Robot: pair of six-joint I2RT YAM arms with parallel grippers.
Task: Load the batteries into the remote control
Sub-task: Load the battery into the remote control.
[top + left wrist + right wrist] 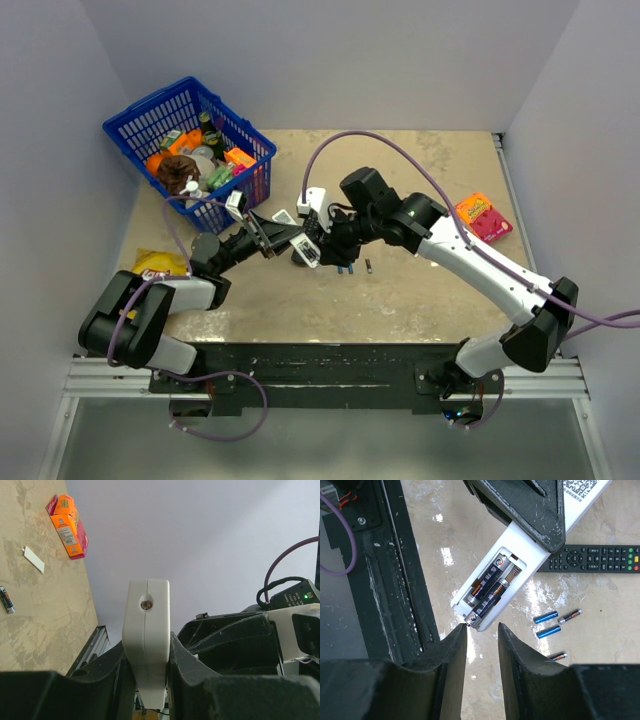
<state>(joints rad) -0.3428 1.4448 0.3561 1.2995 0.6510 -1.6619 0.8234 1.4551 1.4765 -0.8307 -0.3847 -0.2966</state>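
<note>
My left gripper (pixel 147 652) is shut on the white remote control (pixel 147 625) and holds it above the table. In the right wrist view the remote control (pixel 520 545) shows its open back compartment with two dark batteries (pixel 490 587) lying in it. My right gripper (pixel 481 632) is open just below the remote's end, its left fingertip (pixel 460 632) close to the lower battery's tip, and nothing sits between the fingers. Loose batteries lie on the table: two blue ones (pixel 547 624) and two dark ones (pixel 569 615). From above, both grippers meet at the remote (pixel 308 245).
A long black remote (pixel 592 559) lies on the table beyond the white one. A blue basket (pixel 150 112) of goods stands at the back left. Orange and pink boxes (pixel 483 217) lie at the right, a yellow bag (pixel 160 263) at the left. A white strip (pixel 33 559) lies flat on the table.
</note>
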